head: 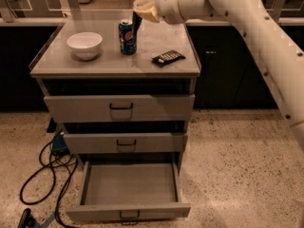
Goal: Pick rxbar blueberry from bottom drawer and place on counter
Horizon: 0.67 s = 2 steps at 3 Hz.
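My gripper (138, 13) is high over the back of the counter (109, 63), just right of and above a blue can. It is shut on a slim dark bar, the rxbar blueberry (137, 23), which hangs down from it beside the can's top. The bottom drawer (128, 212) is pulled wide open and nothing shows inside it. My white arm reaches in from the upper right.
On the counter stand a white bowl (84, 44) at the left and a blue soda can (127, 37) in the middle. A dark bar with white markings (168, 57) lies at the right. Black cables (42, 175) lie on the floor left of the cabinet.
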Each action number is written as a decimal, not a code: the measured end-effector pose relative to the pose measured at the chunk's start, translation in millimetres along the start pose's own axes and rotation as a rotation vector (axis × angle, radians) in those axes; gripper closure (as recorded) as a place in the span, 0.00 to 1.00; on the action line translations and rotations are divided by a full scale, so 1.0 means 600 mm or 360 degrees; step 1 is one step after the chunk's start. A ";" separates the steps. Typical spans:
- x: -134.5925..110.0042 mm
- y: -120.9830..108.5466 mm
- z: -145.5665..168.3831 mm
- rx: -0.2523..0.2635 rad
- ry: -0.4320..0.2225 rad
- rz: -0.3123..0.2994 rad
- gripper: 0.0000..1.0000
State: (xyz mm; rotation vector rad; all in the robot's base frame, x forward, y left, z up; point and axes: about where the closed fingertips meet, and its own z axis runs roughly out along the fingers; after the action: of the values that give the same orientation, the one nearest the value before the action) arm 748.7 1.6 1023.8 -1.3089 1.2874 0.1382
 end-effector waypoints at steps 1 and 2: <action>0.045 -0.059 0.079 0.0055 0.0079 0.0031 1.00; 0.092 -0.113 0.137 0.0139 0.0141 0.0021 1.00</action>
State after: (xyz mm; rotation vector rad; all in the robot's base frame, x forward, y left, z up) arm 866.7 9.0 1003.2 -1.2439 1.3626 0.0330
